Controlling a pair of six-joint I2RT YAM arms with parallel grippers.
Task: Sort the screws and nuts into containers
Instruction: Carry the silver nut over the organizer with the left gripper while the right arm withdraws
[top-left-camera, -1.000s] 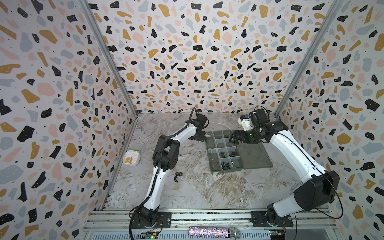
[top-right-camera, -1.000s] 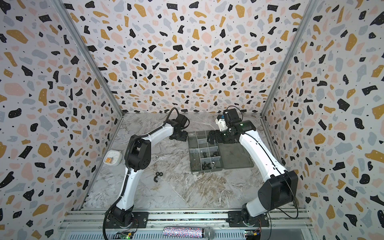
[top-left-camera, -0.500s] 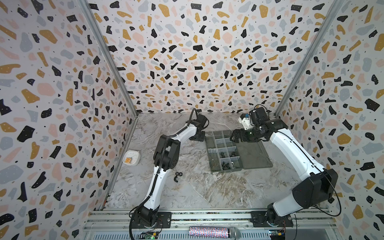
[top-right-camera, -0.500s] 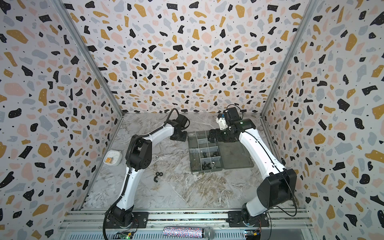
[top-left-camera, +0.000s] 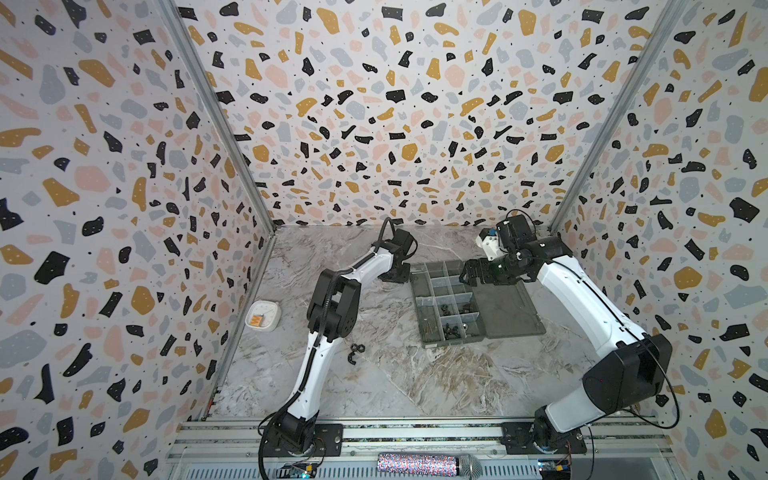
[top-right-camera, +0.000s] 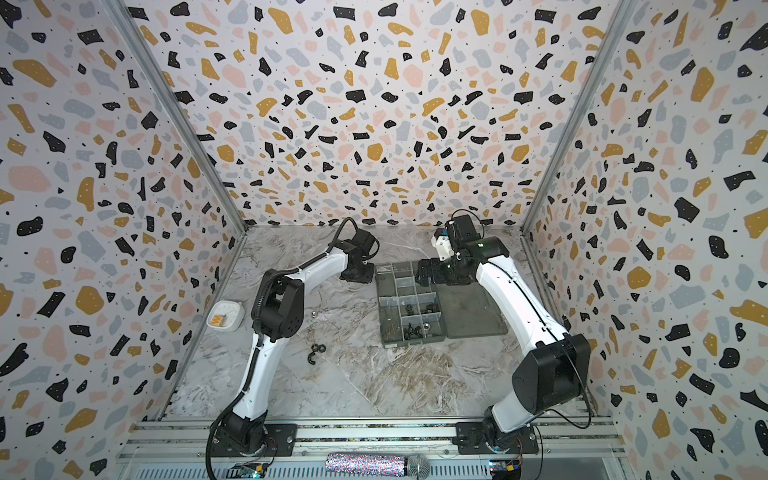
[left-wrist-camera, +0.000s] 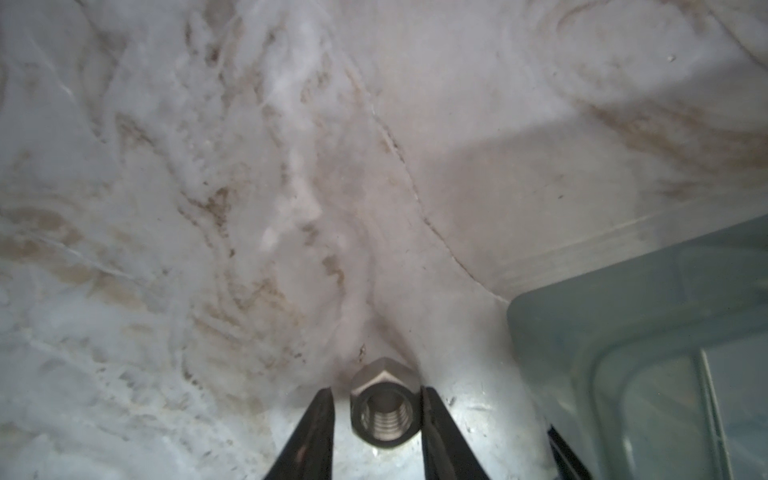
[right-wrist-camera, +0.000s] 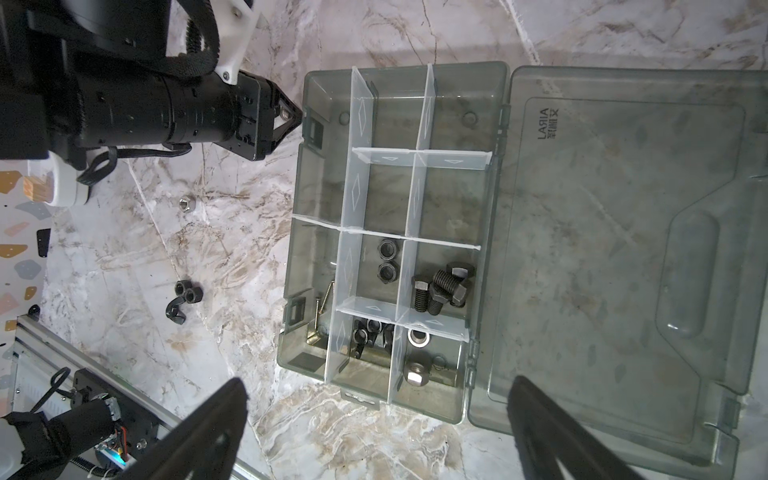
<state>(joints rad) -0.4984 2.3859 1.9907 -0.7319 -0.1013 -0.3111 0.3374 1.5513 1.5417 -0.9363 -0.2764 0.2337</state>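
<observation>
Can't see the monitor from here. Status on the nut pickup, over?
Left gripper straddling silver nut, one finger not yet touching. Right gripper open above organiser box. Box corner close beside left gripper.

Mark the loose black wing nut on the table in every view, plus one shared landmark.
In a top view: black wing nut lies left of centre, near the left arm.
In a top view: same place, beside two black hex nuts.
Left wrist: not in it.
Right wrist: beside those hex nuts.
Shared landmark: the organiser box.
</observation>
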